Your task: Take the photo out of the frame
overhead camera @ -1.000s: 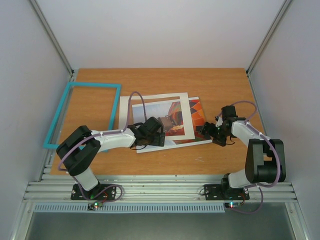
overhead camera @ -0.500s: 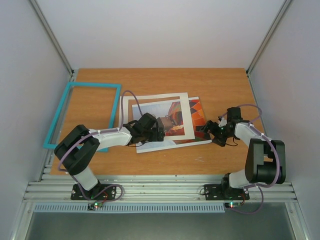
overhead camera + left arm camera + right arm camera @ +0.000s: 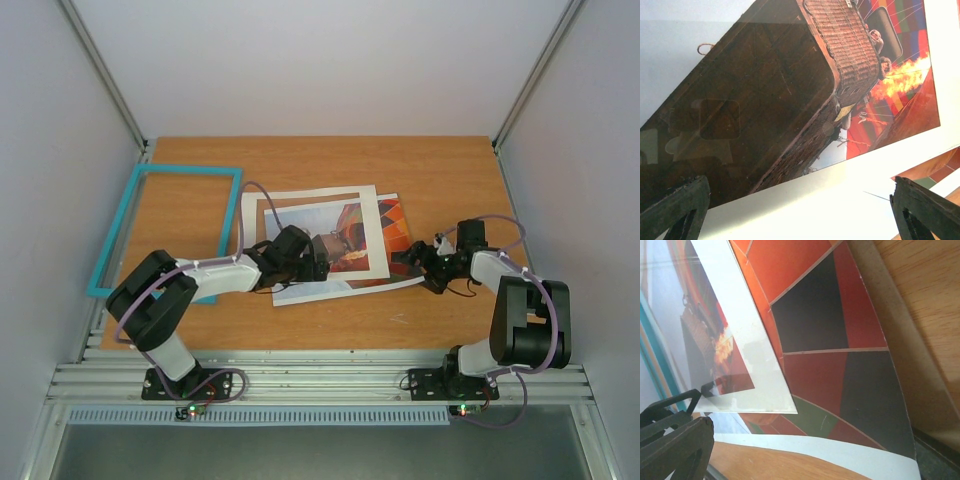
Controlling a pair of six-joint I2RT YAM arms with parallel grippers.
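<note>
The photo (image 3: 342,233) lies on the surface, its front right corner bent up, apart from the frame (image 3: 190,170), beneath the spread left tool (image 3: 316,258), with the right tool (image 3: 410,262), grip unclear, at its right edge.

The left arm (image 3: 165,300) rises from its base at lower left, folds at the elbow and reaches right, low and nearly level, toward the centre. The left gripper (image 3: 318,252) has its fingers (image 3: 675,210) spread wide. The right arm (image 3: 525,320) bends up from lower right and points left. The right gripper (image 3: 410,262) sits low; its finger spacing is unclear.
</note>
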